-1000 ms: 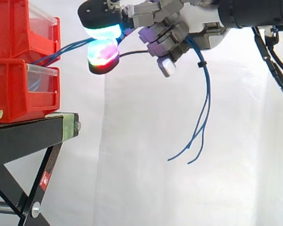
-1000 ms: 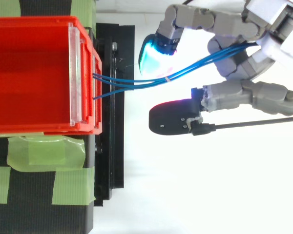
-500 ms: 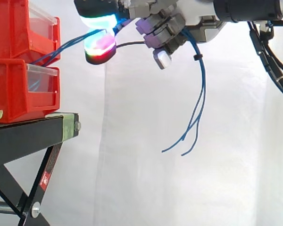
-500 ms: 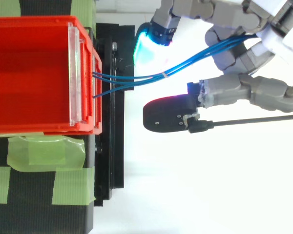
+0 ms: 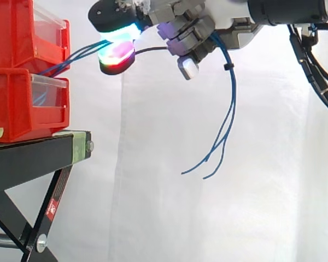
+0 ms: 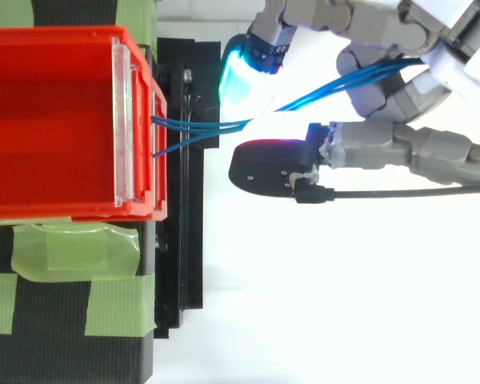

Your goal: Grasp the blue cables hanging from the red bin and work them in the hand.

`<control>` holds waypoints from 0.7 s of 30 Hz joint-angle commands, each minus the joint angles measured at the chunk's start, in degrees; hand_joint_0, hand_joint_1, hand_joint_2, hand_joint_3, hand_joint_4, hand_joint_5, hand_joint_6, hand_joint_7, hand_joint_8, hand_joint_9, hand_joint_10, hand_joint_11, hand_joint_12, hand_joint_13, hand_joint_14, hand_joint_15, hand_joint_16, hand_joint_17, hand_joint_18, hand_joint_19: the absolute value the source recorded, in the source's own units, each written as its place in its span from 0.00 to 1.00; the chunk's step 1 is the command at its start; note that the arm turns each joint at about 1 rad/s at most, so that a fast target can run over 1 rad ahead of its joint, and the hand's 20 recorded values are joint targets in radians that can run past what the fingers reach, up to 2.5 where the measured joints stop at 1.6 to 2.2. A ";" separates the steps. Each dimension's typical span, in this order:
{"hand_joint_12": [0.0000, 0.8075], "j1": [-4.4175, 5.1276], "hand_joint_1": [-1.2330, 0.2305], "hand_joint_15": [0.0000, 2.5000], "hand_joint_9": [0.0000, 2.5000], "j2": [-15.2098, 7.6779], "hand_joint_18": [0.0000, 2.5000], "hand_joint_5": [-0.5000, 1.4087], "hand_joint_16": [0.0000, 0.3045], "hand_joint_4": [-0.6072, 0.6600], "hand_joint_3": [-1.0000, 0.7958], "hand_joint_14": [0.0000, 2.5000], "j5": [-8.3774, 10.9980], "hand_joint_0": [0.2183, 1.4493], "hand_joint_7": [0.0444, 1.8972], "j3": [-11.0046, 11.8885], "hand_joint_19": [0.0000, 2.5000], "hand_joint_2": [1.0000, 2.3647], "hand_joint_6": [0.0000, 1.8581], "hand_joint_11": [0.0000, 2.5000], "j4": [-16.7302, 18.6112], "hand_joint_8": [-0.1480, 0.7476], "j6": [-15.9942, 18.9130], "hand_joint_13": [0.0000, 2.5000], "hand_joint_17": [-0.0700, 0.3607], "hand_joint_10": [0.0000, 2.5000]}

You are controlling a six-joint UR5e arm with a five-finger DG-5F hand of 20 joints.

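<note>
Hand (image 5: pixel 192 39) just off the front of the red bin (image 6: pixel 56 120), curled round the blue cables (image 5: pixel 230 103). Pinches them between two glowing fingertips (image 5: pixel 119 35) on the side toward the red bin, other fingers folded over the strands farther from it. Cables out of the red bin's front lip, through the hand, loose ends dangling below and well away from the red bin.

Judged step: working the strands inside the grip. To do it well: roll them between the pads with light pressure, no hauling away from the red bin, no yanking the short span taut. Hold all strands together, none slipping free.
</note>
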 commanded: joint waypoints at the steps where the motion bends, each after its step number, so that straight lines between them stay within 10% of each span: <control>1: 0.88 0.02 0.43 0.79 0.71 0.00 1.00 0.46 0.78 0.77 0.35 1.00 0.02 0.57 0.68 0.01 0.26 0.02 0.00 1.00 0.33 0.76 0.00 0.81 0.58 1.00; 5: 0.88 0.02 0.43 0.79 0.71 0.00 1.00 0.45 0.78 0.77 0.27 1.00 -0.16 0.55 0.68 -0.07 0.26 0.01 0.00 1.00 0.59 0.76 0.09 0.81 0.58 1.00; 11: 0.88 0.29 0.43 0.79 0.71 0.00 1.00 0.46 0.78 0.77 0.50 1.00 0.02 0.60 0.68 0.01 0.26 0.02 0.00 1.00 0.77 0.76 1.15 0.81 0.58 1.00; 21: 0.88 0.64 0.43 0.79 0.71 0.00 1.00 0.45 0.78 0.80 0.58 1.00 -0.16 0.59 0.67 0.01 0.26 0.01 0.00 1.00 -1.78 0.76 8.09 0.81 0.58 1.00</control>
